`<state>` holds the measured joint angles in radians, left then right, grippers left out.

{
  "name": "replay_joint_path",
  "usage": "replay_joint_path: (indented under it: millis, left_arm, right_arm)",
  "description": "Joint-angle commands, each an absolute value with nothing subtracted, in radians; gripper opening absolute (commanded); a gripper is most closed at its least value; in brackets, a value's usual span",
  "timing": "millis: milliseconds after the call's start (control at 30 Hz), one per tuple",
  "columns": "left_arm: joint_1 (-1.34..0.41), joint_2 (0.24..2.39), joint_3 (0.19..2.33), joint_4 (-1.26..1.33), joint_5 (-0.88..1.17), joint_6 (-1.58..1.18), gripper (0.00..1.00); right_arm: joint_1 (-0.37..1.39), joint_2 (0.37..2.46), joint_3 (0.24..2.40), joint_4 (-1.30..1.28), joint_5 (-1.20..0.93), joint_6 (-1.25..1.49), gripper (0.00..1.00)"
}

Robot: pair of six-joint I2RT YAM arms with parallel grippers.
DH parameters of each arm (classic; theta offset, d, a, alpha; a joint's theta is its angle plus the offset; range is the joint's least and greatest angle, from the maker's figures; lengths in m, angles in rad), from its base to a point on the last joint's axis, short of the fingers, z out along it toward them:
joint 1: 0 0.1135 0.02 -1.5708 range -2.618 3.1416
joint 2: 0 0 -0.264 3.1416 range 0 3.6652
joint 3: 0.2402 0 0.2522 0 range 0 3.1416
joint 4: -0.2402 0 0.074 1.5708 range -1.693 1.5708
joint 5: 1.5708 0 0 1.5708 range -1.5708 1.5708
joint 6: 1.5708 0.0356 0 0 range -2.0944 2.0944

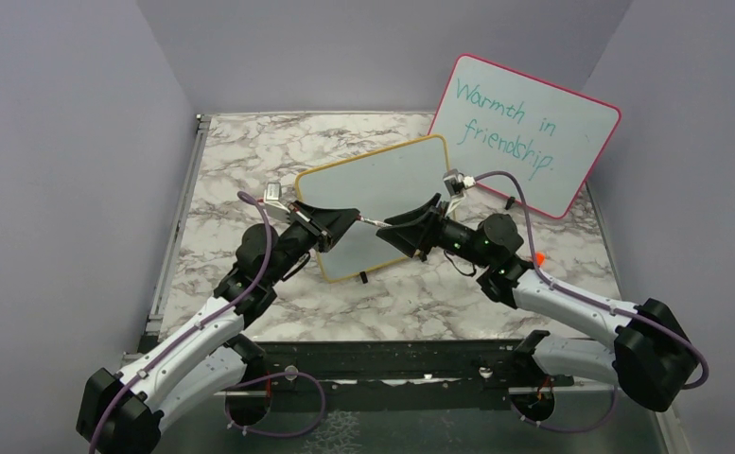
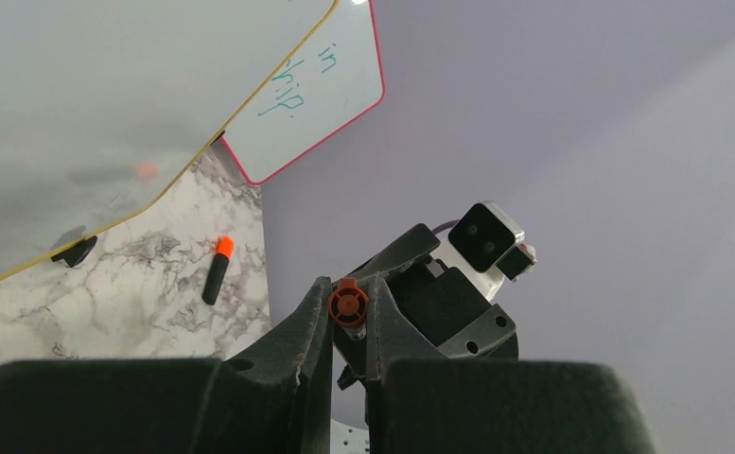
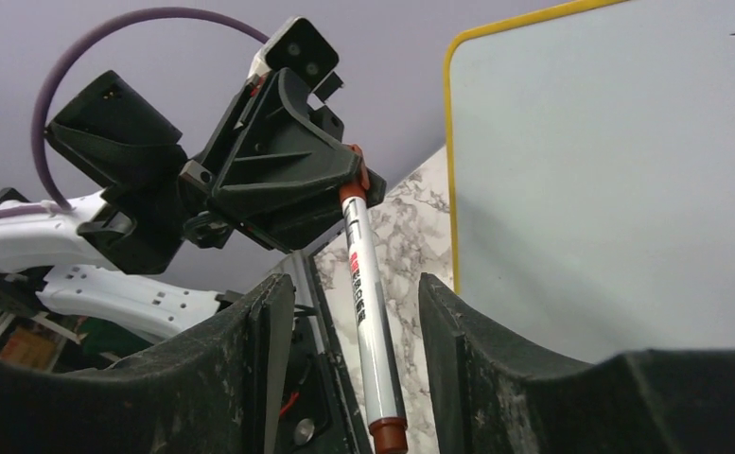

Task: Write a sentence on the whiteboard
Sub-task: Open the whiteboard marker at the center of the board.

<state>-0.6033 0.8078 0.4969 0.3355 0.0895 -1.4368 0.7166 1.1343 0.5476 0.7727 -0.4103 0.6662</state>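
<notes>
Marble table (image 1: 250, 151) lies under both arms. L gripper (image 2: 348, 295) pinches marker (image 3: 368, 312) by its red end. R gripper (image 3: 356, 284) has jaws apart, barrel between them w/ a gap each side. Yellow-framed whiteboard (image 3: 628, 170) stands tilted just beyond the jaws, its rounded corner above R's. Black marker (image 2: 216, 270) lies past L's jaws; bare marble separates it from the board's foot.
</notes>
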Motion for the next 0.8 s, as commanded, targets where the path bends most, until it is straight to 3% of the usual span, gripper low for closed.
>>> replay_joint_path:
  millis: [0, 233, 500, 633, 767]
  left_arm:
    - [-0.598, 0.812, 0.469, 0.399, 0.113, -1.503, 0.0]
    - [-0.598, 0.812, 0.467, 0.401, 0.115, -1.499, 0.0]
    - [-0.598, 0.817, 0.473, 0.4, 0.118, -1.485, 0.0]
    - [-0.598, 0.821, 0.478, 0.4, 0.124, -1.472, 0.0]
    - [-0.598, 0.823, 0.472, 0.4, 0.12, -1.471, 0.0]
  right_arm:
    - [0.712, 1.159, 0.549, 0.876, -0.471, 0.72, 0.53]
    - [0.713, 1.169, 0.55, 0.9, -0.479, 0.737, 0.48]
    - [0.713, 1.168, 0.566, 0.861, -0.487, 0.723, 0.33]
    - [0.712, 1.167, 0.568, 0.854, -0.489, 0.719, 0.26]
    - [0.713, 1.162, 0.565, 0.858, -0.495, 0.716, 0.09]
